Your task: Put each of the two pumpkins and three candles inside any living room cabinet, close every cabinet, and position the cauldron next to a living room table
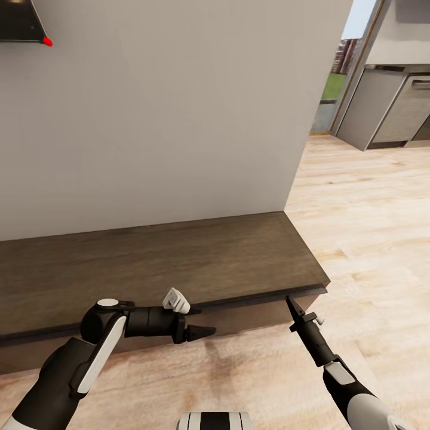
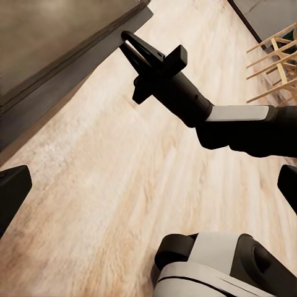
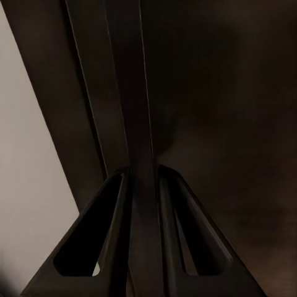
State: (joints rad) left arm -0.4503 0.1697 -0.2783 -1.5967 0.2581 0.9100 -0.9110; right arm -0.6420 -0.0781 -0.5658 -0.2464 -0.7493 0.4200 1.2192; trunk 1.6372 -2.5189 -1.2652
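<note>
The long, low, dark brown cabinet point(image 1: 149, 263) runs along the grey wall, its drawer fronts flush. My right gripper point(image 1: 291, 303) is at the cabinet's front top edge near its right end. In the right wrist view its fingers point(image 3: 117, 204) lie close on either side of a thin dark strip of the cabinet point(image 3: 216, 93). The left wrist view shows the right gripper point(image 2: 128, 41) with its tips against the cabinet edge point(image 2: 55, 37). My left gripper point(image 1: 200, 321) hovers open, low in front of the cabinet, holding nothing. The pumpkins, candles and cauldron are out of view.
Pale wood floor point(image 1: 358, 227) spreads to the right, past the cabinet's end, toward grey kitchen units point(image 1: 388, 113) and a glazed opening point(image 1: 334, 83). A wooden chair point(image 2: 272, 55) stands behind my right arm. A dark object with a red tip point(image 1: 24, 24) hangs on the wall.
</note>
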